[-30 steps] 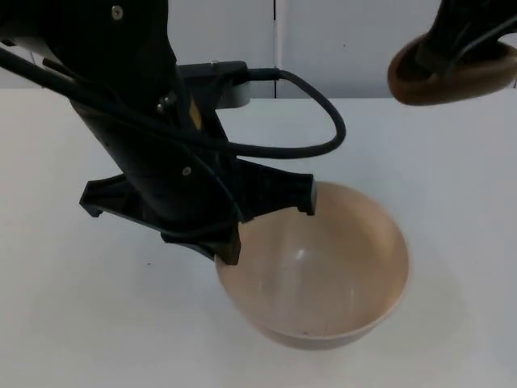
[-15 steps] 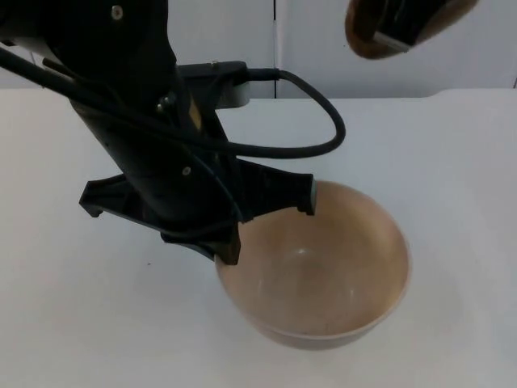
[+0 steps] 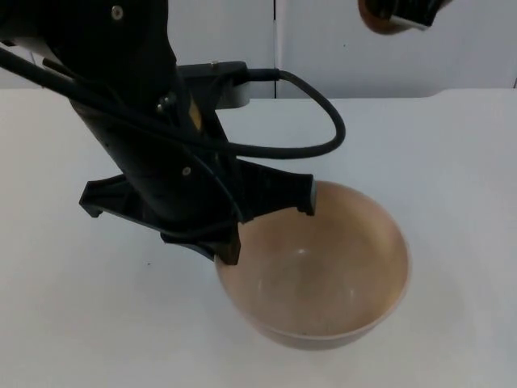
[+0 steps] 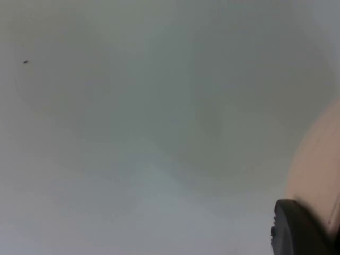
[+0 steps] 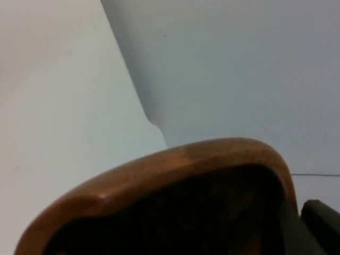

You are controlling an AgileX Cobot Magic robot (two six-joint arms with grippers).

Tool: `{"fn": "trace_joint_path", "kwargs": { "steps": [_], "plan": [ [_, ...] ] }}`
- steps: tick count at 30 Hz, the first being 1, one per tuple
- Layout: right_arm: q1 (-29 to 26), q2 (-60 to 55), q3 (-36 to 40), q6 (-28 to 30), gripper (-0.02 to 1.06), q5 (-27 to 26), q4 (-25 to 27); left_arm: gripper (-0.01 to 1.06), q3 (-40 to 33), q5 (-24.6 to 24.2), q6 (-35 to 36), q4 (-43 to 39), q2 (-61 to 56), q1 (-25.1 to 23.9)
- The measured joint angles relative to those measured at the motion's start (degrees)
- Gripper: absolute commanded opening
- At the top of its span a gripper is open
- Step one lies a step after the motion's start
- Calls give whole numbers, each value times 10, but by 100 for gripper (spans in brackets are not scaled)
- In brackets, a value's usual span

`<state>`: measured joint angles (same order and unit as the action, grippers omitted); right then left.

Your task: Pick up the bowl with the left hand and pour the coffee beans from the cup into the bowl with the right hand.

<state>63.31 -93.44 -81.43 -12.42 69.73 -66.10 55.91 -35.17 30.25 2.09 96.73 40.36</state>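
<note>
Left end effector (image 3: 266, 222) is clamped on the near-left rim of the bowl (image 3: 323, 275), fingers pinched over the wall, and I'm holding it low over the white desk (image 3: 73, 323); my left wrist camera catches that pale wall just beside one black fingertip (image 4: 300, 228). Bowl looks empty, no beans in it yet. Up high at the back, my right end effector (image 3: 404, 10) has its fingers closed around the brown wooden cup (image 3: 386, 18), well apart from the bowl and off to its far side; the right wrist camera looks across the cup's (image 5: 170, 212) dark mouth, and I can't tell how full it is. Risks from here, as I judge them: if I tip before the cup is over the bowl, beans scatter across the desk. A one-sided rim pinch could let the bowl tilt or slip when beans land. Pouring from this height, they may bounce out.
</note>
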Motion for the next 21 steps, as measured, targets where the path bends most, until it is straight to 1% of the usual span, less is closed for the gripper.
{"fn": "trace_joint_path", "kwargs": {
  "steps": [1, 6, 13, 21],
  "plan": [
    [7, 0, 0, 1, 0, 1, -11, 0, 0, 0, 0, 0, 0, 0],
    [22, 0, 0, 15, 0, 1, -25, 0, 0, 0, 0, 0, 0, 0],
    [23, 0, 0, 34, 0, 1, -54, 0, 0, 0, 0, 0, 0, 0],
    [23, 0, 0, 54, 0, 1, -71, 0, 0, 0, 0, 0, 0, 0]
  ]
}}
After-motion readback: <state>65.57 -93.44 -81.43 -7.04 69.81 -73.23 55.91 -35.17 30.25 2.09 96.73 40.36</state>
